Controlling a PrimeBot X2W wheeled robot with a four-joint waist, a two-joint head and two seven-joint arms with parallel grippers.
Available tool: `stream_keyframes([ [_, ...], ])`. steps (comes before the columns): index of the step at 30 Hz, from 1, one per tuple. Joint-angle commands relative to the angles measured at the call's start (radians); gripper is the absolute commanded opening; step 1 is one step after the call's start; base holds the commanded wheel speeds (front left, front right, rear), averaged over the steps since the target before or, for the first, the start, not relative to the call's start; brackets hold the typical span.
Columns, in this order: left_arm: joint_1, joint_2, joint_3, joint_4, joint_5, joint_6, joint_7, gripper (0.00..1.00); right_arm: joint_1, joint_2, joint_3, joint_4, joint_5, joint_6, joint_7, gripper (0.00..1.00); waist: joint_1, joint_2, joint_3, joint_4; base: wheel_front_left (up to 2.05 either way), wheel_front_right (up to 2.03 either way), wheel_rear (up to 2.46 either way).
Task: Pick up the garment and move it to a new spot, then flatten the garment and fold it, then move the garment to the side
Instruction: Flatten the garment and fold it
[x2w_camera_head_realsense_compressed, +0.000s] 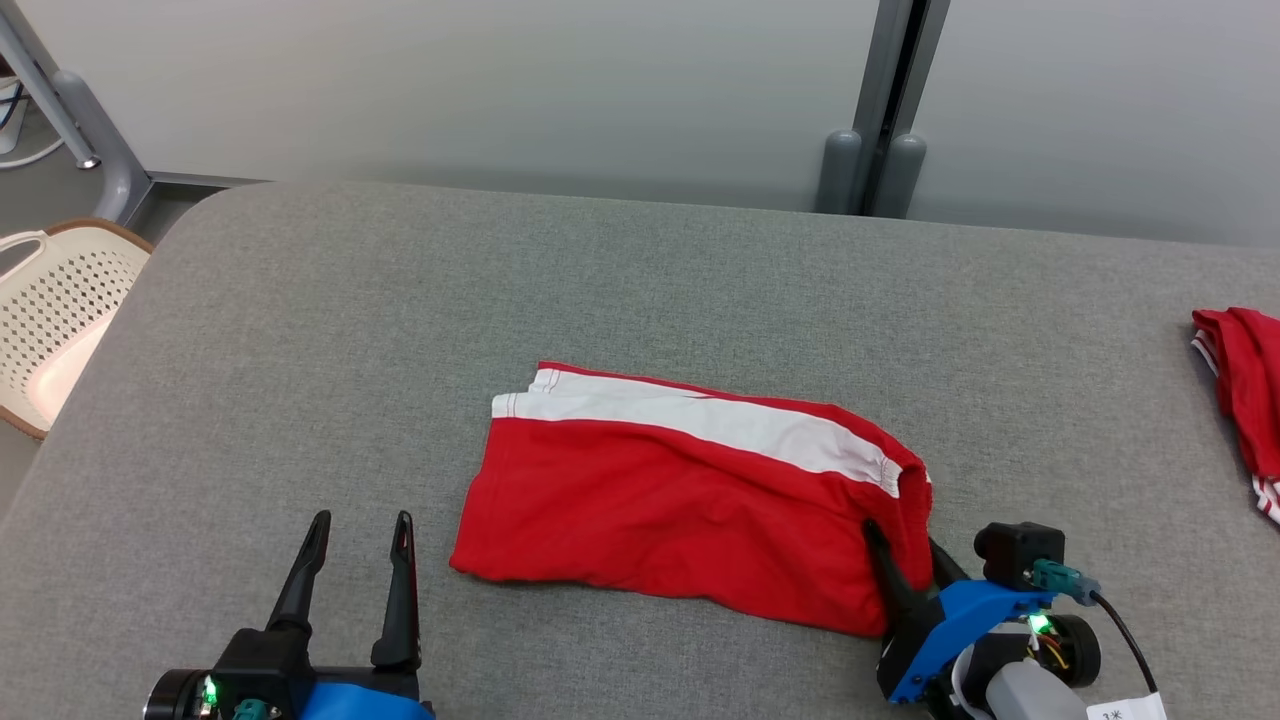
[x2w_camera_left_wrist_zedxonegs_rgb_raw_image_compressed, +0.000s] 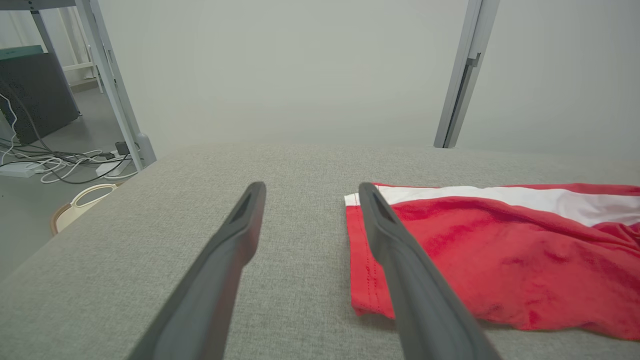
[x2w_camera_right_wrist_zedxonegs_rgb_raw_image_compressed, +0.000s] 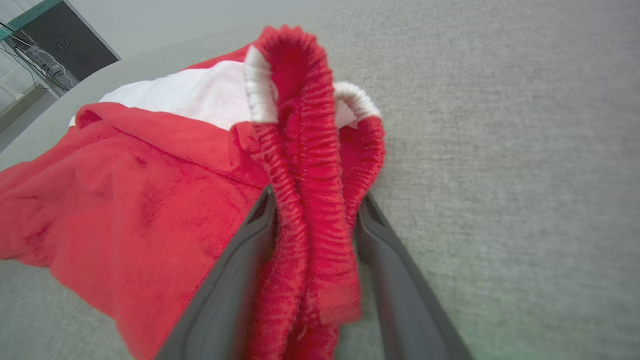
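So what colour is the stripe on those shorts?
The stripe is white, on red shorts; the head view shows it best.

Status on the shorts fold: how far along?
Done: the red fabric shorts with white stripe look folded flat on the grey padded table. In hand: right gripper straddles the elastic waistband, grip unconfirmed; left gripper open beside the shorts. Left: moving them to the side.

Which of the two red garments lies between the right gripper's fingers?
The garment in the middle, with the broad white band; the other garment lies apart at the right edge.
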Motion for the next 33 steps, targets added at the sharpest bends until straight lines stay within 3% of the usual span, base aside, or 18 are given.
stream_keyframes([
  [1, -0.011, -0.002, 0.005, 0.001, 0.008, -0.005, -0.004, 1.00, 0.008, -0.001, 0.009, -0.006, 0.011, 0.000, 0.001, 0.00, 0.0000, 0.0000, -0.001, -0.001, 0.00, 0.00, 0.00],
  [9, 0.016, -0.009, 0.023, 0.008, 0.008, -0.010, -0.004, 1.00, 0.009, -0.010, 0.014, -0.028, 0.033, 0.000, 0.000, 0.00, 0.0000, 0.0000, -0.026, -0.028, 0.00, 0.00, 0.00],
  [14, 0.038, -0.012, 0.035, 0.006, 0.004, -0.012, -0.004, 1.00, 0.074, -0.096, 0.005, -0.051, 0.062, 0.000, 0.000, 0.00, 0.0000, 0.0000, -0.058, -0.059, 0.00, 0.00, 0.00],
  [18, 0.057, -0.016, 0.040, -0.002, 0.002, -0.016, -0.004, 1.00, 0.115, -0.201, 0.021, -0.082, 0.115, 0.000, 0.034, 0.00, 0.0000, 0.0000, -0.070, -0.088, 0.00, 0.00, 0.00],
  [26, 0.082, -0.026, 0.046, -0.007, 0.007, -0.021, -0.004, 1.00, 0.162, -0.318, 0.063, -0.216, 0.224, 0.000, 0.191, 0.00, 0.0000, 0.0000, -0.084, -0.136, 0.00, 0.00, 0.00],
  [33, 0.085, -0.037, 0.036, 0.004, 0.008, -0.027, -0.004, 1.00, 0.193, -0.324, 0.091, -0.446, 0.359, 0.000, 0.343, 0.00, 0.0000, 0.0000, -0.103, -0.153, 0.00, 0.00, 0.00],
])
